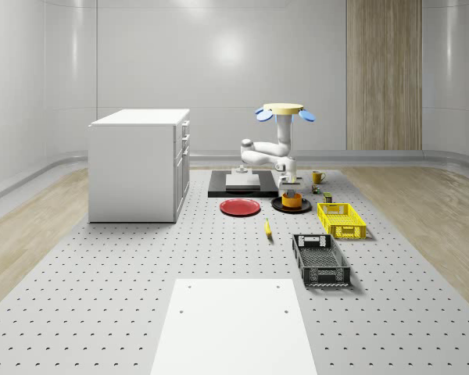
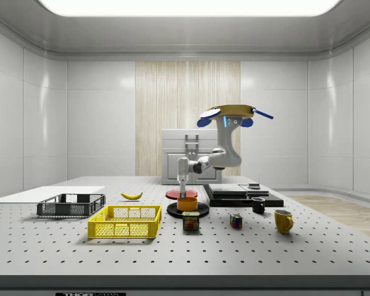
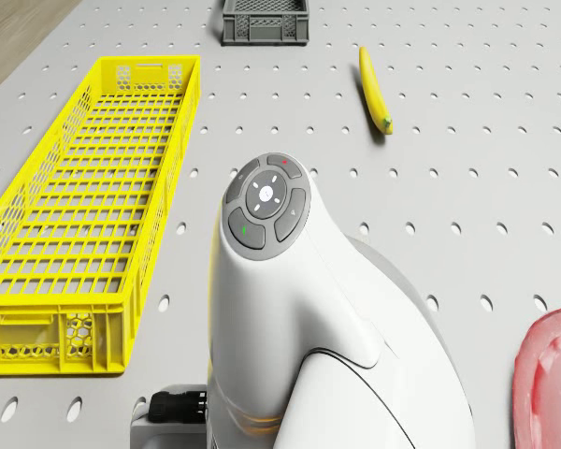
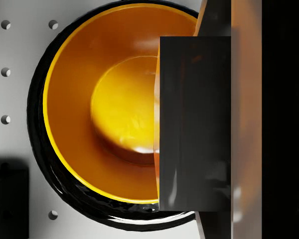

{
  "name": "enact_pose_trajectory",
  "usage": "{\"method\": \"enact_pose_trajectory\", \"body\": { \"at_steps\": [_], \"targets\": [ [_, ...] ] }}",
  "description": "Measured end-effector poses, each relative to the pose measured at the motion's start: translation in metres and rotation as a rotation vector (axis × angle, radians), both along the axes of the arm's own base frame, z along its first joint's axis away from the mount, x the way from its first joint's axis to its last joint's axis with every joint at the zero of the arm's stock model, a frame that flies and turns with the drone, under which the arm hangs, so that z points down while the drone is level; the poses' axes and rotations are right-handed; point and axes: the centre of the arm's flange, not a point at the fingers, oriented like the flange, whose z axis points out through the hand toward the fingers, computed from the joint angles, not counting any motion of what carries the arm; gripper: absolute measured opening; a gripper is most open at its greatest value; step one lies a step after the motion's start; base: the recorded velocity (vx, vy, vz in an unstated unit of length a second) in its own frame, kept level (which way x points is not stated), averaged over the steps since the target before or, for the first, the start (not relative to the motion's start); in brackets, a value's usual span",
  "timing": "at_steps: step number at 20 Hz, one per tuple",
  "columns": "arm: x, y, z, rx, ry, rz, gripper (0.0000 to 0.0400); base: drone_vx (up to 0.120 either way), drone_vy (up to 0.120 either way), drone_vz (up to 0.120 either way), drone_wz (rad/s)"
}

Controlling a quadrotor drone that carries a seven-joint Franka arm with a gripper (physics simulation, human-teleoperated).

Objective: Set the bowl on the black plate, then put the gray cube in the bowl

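The orange bowl (image 1: 295, 202) (image 2: 187, 203) stands on the black plate (image 1: 281, 207) (image 2: 200, 210). In the wrist view the bowl (image 4: 79, 99) lies straight below, ringed by the plate's rim (image 4: 37, 149). My gripper (image 1: 291, 187) (image 2: 182, 190) points down just above the bowl, and its finger covers one side of the bowl in the wrist view. The drone (image 1: 284, 111) (image 2: 231, 114) hovers above the plate, near the low black platform (image 1: 234, 183).
A red plate (image 1: 240, 207) lies beside the black plate, a banana (image 1: 267, 227) in front. A yellow crate (image 1: 341, 219) and a black crate (image 1: 320, 260) stand to the whole-scene view's right. A white cabinet (image 1: 139, 164) stands left. A yellow mug (image 2: 283, 220) and a can (image 2: 191, 221) sit nearby.
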Motion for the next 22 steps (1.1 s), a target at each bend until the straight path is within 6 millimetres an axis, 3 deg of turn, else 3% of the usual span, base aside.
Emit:
{"method": "enact_pose_trajectory", "body": {
  "at_steps": [4, 7, 17, 19, 22],
  "targets": [
    [0.000, 0.000, 0.000, 0.000, 0.000, 0.000, 0.0251, -0.110, 0.080, 0.000, 0.000],
    [0.000, 0.000, 0.002, 0.000, 0.000, 0.000, 0.0251, 0.000, 0.000, 0.000, 0.000],
    [0.000, 0.000, 0.038, 0.000, 0.000, 0.000, 0.0251, 0.000, 0.000, 0.000, 0.000],
    [0.000, 0.000, 0.044, 0.000, 0.000, 0.000, 0.0310, 0.000, 0.000, 0.000, 0.000],
    [0.000, 0.000, 0.044, 0.000, 0.000, 0.000, 0.0357, 0.000, 0.000, 0.000, 0.000]
  ]
}}
